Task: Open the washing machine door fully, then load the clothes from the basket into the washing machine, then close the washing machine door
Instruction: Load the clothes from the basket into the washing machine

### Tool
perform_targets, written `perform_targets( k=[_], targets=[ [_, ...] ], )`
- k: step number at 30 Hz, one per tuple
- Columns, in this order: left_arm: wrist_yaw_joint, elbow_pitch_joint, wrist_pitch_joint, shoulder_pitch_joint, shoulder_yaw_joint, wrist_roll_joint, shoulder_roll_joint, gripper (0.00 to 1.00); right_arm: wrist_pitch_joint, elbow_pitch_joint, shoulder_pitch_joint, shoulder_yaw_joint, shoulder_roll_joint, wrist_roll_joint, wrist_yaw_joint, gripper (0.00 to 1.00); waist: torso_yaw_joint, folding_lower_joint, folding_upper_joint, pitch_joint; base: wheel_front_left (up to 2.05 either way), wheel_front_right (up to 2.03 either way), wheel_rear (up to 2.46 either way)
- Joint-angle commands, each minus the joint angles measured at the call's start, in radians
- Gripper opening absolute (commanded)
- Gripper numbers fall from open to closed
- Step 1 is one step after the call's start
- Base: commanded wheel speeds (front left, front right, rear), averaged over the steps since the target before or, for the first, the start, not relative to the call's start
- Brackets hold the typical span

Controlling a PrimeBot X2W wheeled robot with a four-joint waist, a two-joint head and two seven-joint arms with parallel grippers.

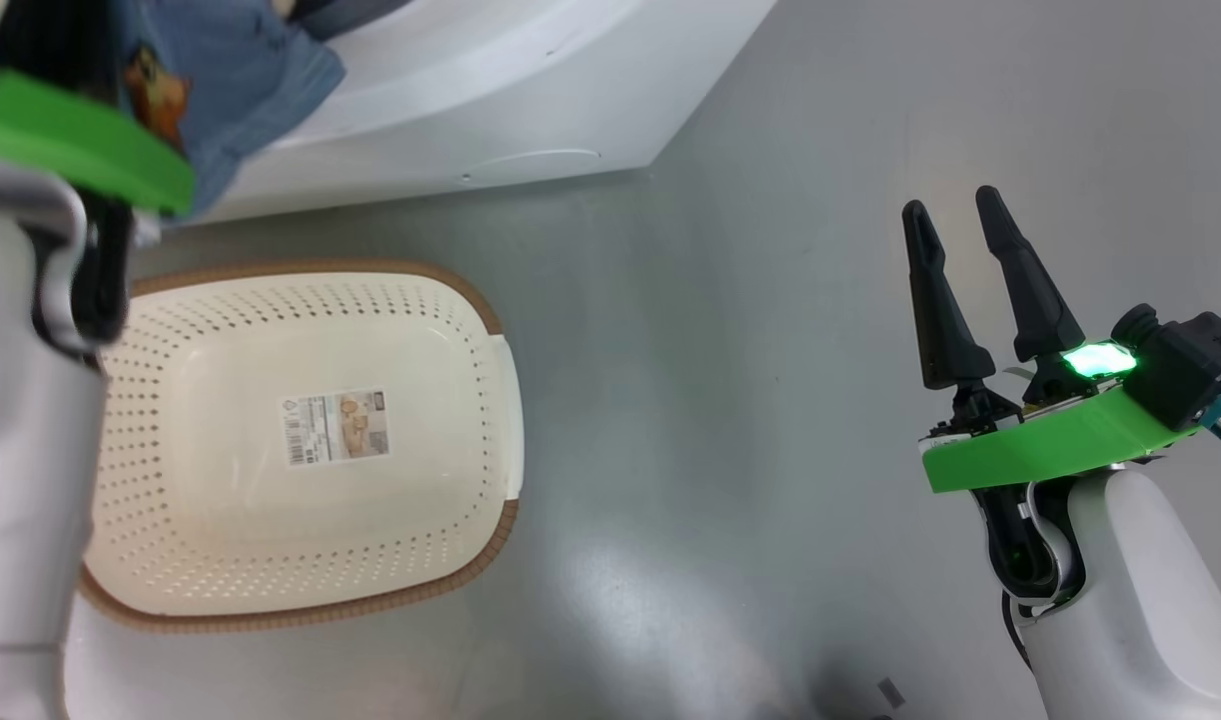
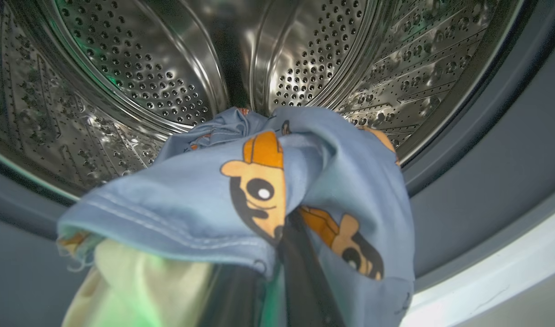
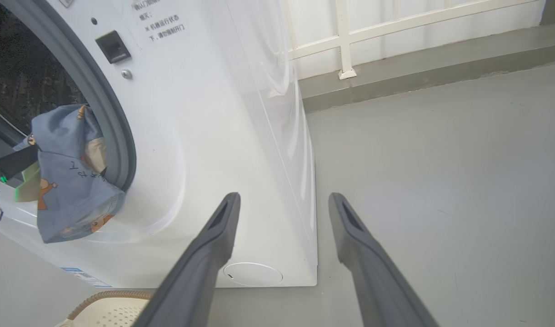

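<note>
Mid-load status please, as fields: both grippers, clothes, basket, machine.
left gripper: shut on the clothes at the washing machine opening
right gripper: open, empty, above the floor
clothes: blue bundle, held in front of the drum, not yet released
basket: on the floor by the machine, empty apart from its label
next: probably reach deeper, then release

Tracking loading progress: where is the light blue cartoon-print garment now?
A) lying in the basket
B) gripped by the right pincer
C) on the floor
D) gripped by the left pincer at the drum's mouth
D: the garment drapes over the shut left pincer just before the perforated steel drum.
</note>
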State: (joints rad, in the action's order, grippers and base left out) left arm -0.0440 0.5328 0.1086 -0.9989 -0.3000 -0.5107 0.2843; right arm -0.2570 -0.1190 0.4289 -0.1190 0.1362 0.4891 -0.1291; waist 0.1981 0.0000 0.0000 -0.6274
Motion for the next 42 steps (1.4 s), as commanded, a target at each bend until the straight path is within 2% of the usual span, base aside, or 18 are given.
perform_targets(
  k=[1, 11, 19, 25, 29, 33, 34, 35, 36, 42],
  targets=[
    [0.004, -0.003, -0.009, -0.043, 0.013, 0.020, 0.039, 0.00, -0.005, 0.024, -0.020, -0.022, 0.000, 0.006, -0.002, 1.00, 0.012, 0.0000, 0.0000, -0.014, 0.00, 0.00, 0.00],
    [-0.019, 0.250, -0.026, -0.303, -0.044, 0.081, 0.035, 0.00, -0.005, 0.032, -0.003, -0.029, -0.013, 0.006, -0.002, 1.00, 0.067, 0.0000, 0.0000, -0.065, 0.00, 0.00, 0.00],
    [-0.016, 0.422, 0.031, -0.480, -0.060, 0.111, 0.028, 0.00, -0.005, 0.035, -0.006, -0.031, -0.021, 0.006, -0.002, 1.00, 0.099, 0.0000, 0.0000, -0.096, 0.00, 0.00, 0.00],
    [0.009, 0.437, 0.138, -0.577, -0.058, 0.143, 0.033, 0.00, -0.005, 0.036, -0.001, -0.044, -0.027, 0.005, -0.002, 1.00, 0.113, 0.0000, 0.0000, -0.107, 0.00, 0.00, 0.00],
    [0.024, 0.375, 0.152, -0.605, -0.047, 0.178, 0.039, 0.00, -0.005, 0.038, -0.002, -0.041, -0.027, 0.005, -0.002, 1.00, 0.119, 0.0000, 0.0000, -0.119, 0.00, 0.00, 0.00],
    [0.029, 0.388, 0.153, -0.580, -0.034, 0.190, 0.040, 0.00, -0.005, 0.037, 0.000, -0.042, -0.029, 0.003, -0.002, 1.00, 0.120, 0.0000, 0.0000, -0.123, 0.00, 0.00, 0.00],
    [0.023, 0.420, 0.152, -0.570, -0.033, 0.184, 0.035, 0.08, -0.005, 0.036, 0.001, -0.043, -0.030, 0.003, -0.002, 1.00, 0.119, 0.0000, 0.0000, -0.121, 0.00, 0.00, 0.00],
    [0.017, 0.455, 0.144, -0.566, -0.033, 0.177, 0.029, 0.37, -0.005, 0.034, 0.000, -0.045, -0.031, 0.002, -0.002, 1.00, 0.118, 0.0000, 0.0000, -0.120, 0.00, 0.00, 0.00],
    [0.009, 0.484, 0.138, -0.566, -0.033, 0.170, 0.023, 1.00, -0.005, 0.033, 0.000, -0.046, -0.031, 0.002, -0.002, 1.00, 0.117, 0.0000, 0.0000, -0.120, 0.00, 0.00, 0.00],
    [-0.021, 0.619, 0.079, -0.581, -0.033, 0.137, -0.007, 1.00, -0.005, 0.026, 0.003, -0.047, -0.032, 0.002, -0.002, 1.00, 0.106, 0.0000, 0.0000, -0.115, 0.00, 0.00, 0.00]
  ],
)
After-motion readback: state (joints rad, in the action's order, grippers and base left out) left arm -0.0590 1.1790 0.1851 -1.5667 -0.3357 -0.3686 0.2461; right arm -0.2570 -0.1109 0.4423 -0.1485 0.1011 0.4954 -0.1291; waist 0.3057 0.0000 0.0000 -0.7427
